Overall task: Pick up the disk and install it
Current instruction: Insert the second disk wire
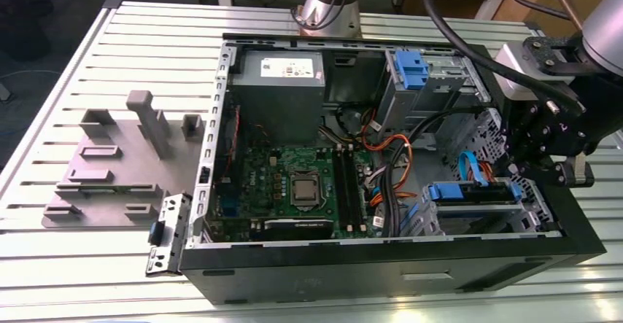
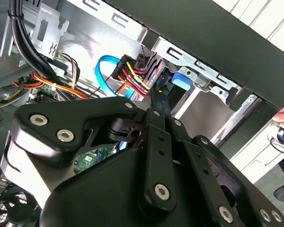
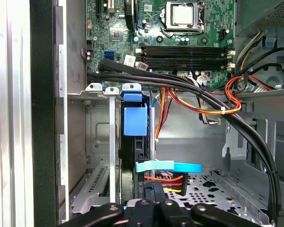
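Disk (image 3: 135,124) sits edge-on in the drive cage (image 3: 92,156) of the open computer case (image 1: 389,265), its blue carrier handle facing out toward the motherboard (image 3: 180,28). In the exterior view the blue carrier (image 1: 467,192) lies in the cage at the lower right corner of the case, with the gripper (image 1: 545,144) just beside it on the exterior view's right. In the first wrist view the gripper's black linkage (image 3: 154,208) hangs close over the disk's cabled end, where a light blue data cable (image 3: 170,166) and red-yellow power wires (image 3: 163,182) plug in. The fingertips are nearly closed.
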Controlling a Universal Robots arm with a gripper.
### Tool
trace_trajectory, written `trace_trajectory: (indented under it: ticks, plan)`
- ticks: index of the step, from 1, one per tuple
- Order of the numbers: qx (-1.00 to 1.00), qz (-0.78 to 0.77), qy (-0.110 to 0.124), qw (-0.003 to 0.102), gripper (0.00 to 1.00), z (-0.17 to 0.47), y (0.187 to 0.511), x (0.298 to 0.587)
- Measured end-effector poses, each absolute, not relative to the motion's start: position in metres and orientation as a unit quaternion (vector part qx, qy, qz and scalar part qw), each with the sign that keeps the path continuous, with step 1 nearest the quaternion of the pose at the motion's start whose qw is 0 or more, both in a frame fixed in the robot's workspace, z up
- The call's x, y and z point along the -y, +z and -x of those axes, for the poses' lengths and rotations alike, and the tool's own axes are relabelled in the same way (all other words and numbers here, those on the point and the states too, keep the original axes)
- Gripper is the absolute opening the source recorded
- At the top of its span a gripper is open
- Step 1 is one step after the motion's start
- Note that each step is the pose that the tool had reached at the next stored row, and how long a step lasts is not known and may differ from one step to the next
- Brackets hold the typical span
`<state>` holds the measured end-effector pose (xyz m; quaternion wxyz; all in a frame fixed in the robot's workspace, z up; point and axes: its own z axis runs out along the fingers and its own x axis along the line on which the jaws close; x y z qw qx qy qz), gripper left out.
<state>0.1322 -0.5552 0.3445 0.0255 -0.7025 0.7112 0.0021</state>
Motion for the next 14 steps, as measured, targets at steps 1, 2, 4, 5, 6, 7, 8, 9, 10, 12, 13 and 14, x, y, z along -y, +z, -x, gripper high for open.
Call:
trace_trajectory:
  ticks: [1,2,4,5,6,7,8,9,10,12,13,14]
  plan:
    - [-0.711,0.703,0.002,0.025,0.11,-0.1322,0.3445,0.5552]
    - [-0.711,0.703,0.002,0.025,0.11,-0.1322,0.3445,0.5552]
    - [-0.711,0.703,0.002,0.026,0.11,-0.1322,0.3446,0.5552]
    - [-0.711,0.703,0.002,0.025,0.11,-0.1322,0.3446,0.5552]
    - [-0.711,0.703,0.002,0.025,0.11,-0.1322,0.3446,0.5552]
    - [-0.711,0.703,0.002,0.025,0.11,-0.1322,0.3446,0.5552]
    - [-0.711,0.703,0.002,0.025,0.11,-0.1322,0.3446,0.5552]
    - [-0.711,0.703,0.002,0.025,0.11,-0.1322,0.3446,0.5552]
    - [-0.711,0.703,0.002,0.025,0.11,-0.1322,0.3449,0.5552]
    - [-0.711,0.703,0.002,0.025,0.11,-0.1322,0.3467,0.5552]
    - [-0.711,0.703,0.002,0.025,0.11,-0.1322,0.3477,0.5552]
    - [-0.711,0.703,0.002,0.025,0.11,-0.1322,0.3487,0.5553]
